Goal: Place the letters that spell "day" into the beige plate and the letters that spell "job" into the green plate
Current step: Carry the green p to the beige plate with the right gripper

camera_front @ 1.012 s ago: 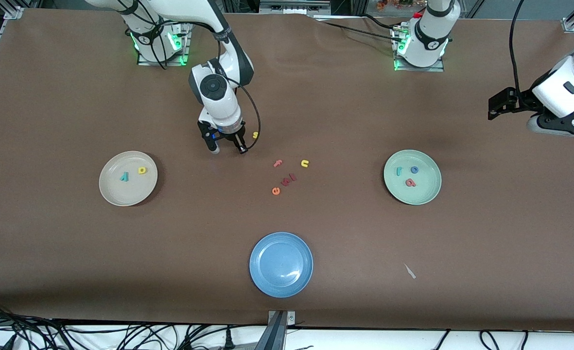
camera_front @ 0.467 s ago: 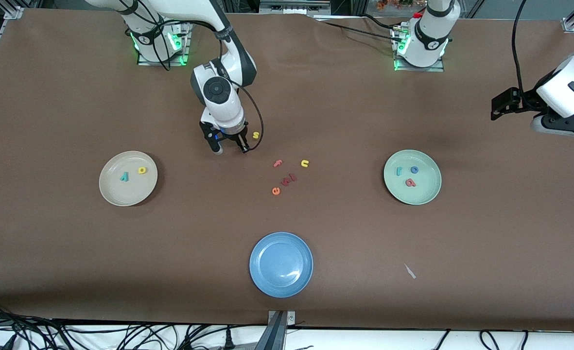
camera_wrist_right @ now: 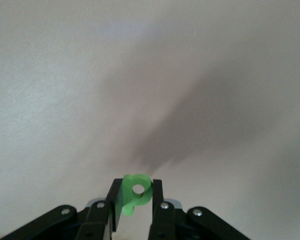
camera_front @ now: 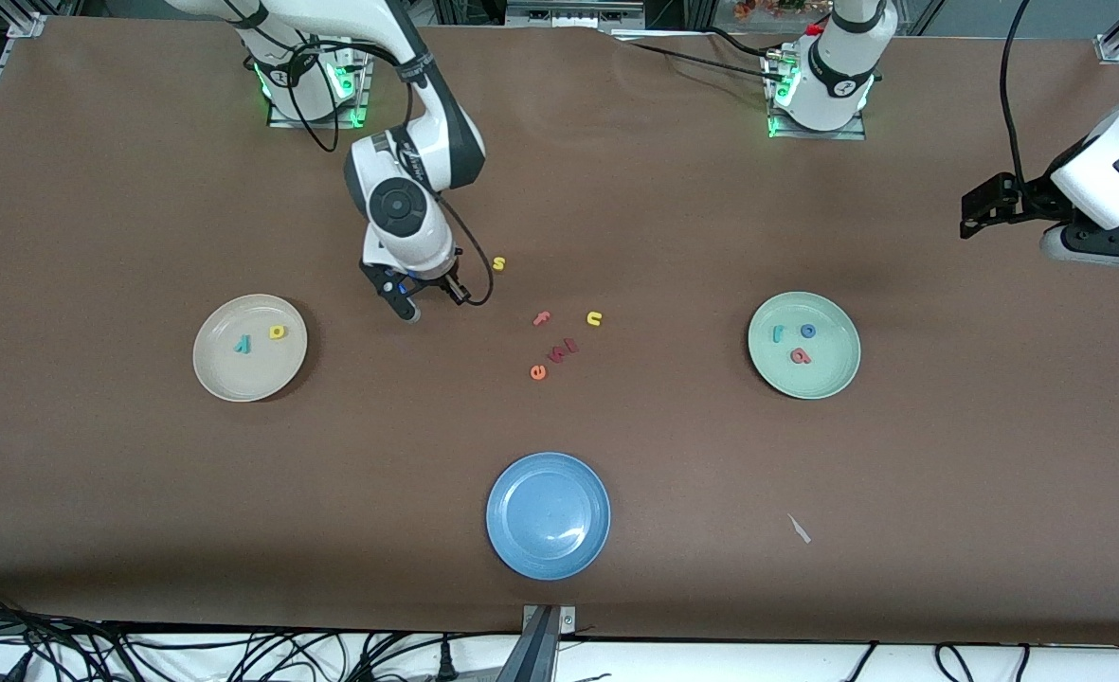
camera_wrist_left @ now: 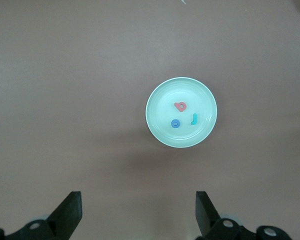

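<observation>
The blue plate lies nearest the front camera, holding nothing. Farther from the camera, toward the right arm's end of the table, the beige plate holds the teal "y" and the yellow "a". Toward the left arm's end, the green plate holds the teal "j", the blue "o" and the pinkish-red "b". Between the two plates lie loose letters: an orange "e", a salmon "f", a yellow "u" and, farthest from the camera, a yellow "s". The right gripper hangs over bare table beside the beige plate, clamped on the green "d". The left gripper waits with fingers spread wide, holding nothing, above the left arm's end of the table.
</observation>
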Robot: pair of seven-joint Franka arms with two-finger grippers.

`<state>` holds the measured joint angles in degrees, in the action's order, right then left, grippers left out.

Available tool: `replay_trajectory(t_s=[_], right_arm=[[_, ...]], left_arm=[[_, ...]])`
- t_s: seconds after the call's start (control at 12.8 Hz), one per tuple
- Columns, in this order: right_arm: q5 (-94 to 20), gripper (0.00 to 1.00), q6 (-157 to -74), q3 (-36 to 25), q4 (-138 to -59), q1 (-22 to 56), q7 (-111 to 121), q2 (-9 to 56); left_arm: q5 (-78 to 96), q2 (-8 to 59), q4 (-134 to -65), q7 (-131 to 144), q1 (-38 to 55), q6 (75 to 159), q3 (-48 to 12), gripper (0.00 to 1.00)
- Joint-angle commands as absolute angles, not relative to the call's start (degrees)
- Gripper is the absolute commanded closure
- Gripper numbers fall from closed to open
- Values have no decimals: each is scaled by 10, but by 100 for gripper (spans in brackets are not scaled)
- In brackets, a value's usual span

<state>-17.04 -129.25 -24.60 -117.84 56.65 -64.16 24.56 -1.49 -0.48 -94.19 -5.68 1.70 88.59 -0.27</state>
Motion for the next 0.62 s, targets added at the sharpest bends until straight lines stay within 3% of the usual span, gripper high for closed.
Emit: replay_trajectory(t_s=[0.0,0.31,0.54], right_arm=[[-177,93,-1236,-300,-1183,564,-486,226],[-173,93,-1230,-371,-1183,563,-310,242],[-173,93,-1231,-407,-1183,539,-174,253]], left_arm=[[-27,-20,-914,-90,16,847,-4,0],[-23,31,-897,-107,20,899,-3,0],[-19,32,-827,-114,25,870,-4,0]])
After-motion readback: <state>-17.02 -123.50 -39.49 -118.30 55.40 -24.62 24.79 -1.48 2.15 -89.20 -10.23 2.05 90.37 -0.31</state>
